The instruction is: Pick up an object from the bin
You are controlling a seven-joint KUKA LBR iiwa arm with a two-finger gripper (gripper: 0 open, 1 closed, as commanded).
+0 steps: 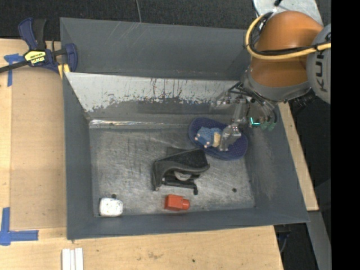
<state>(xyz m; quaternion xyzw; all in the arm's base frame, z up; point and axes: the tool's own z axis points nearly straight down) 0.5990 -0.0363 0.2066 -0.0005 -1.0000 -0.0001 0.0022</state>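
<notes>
My gripper (229,138) hangs at the back right of the bin floor, its fingers pointing down onto a dark blue round piece (220,140) with a light blue and yellow bit on top. The fingertips sit at that piece's right half; how far apart they stand is hidden by the piece and the wrist. A black clamp-like tool (179,167) lies just left and in front of it, near the middle of the bin.
A small red block (176,203) lies near the front wall, and a white round object (111,207) sits in the front left corner. The arm with its orange cover reaches in over the back right rim.
</notes>
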